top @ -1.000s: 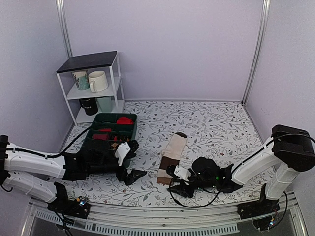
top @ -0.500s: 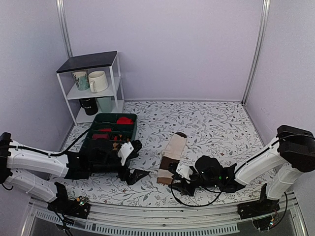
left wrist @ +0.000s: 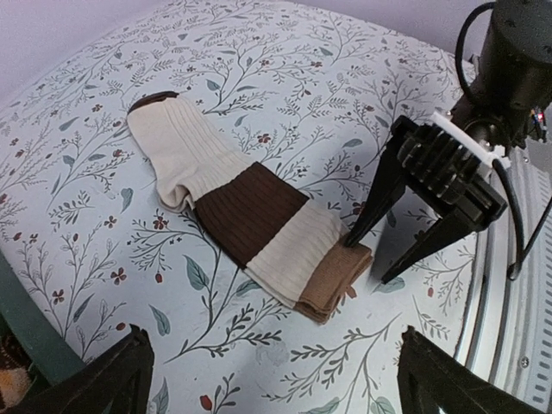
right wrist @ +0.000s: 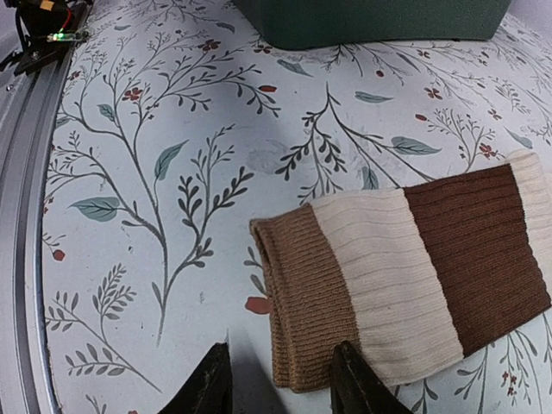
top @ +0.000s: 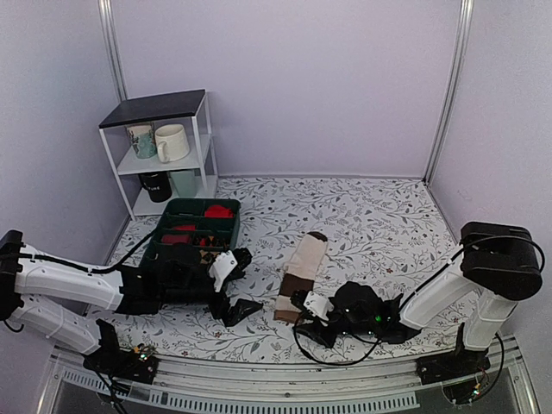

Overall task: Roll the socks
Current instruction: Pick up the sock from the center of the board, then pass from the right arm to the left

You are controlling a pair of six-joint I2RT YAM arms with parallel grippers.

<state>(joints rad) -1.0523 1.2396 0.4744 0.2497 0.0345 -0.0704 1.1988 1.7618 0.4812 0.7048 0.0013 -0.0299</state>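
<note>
Floral-print tabletop [top: 379, 216], arms working low over it.

Socks [top: 304, 267]: flat and stacked, lying just right of the green bin [top: 194, 233]. The dark brown end points away from the arm bases and the tan cuff end is nearest them.

Right gripper [top: 304, 317]: down at the cuff end. Its jaws stand apart and straddle the cuff's corner. One tip touches the fabric edge in the left wrist view. Nothing is pinched.

Left gripper [top: 237, 309]: spread wide and empty, sitting between the bin and the socks, raised well above the table.

Judgement: the step in hand is pinching the cuff to start the roll. To do it well:
- Catch both layers of the cuff, not only the top one.
- Bite deep enough that the ribbing won't slip out.
- Keep the lower finger flat against the table.
- Turn toward the dark end, square to the sock's length, or the roll will cone.
- The left gripper could pin the far half so the socks don't slide toward the bin.
</note>
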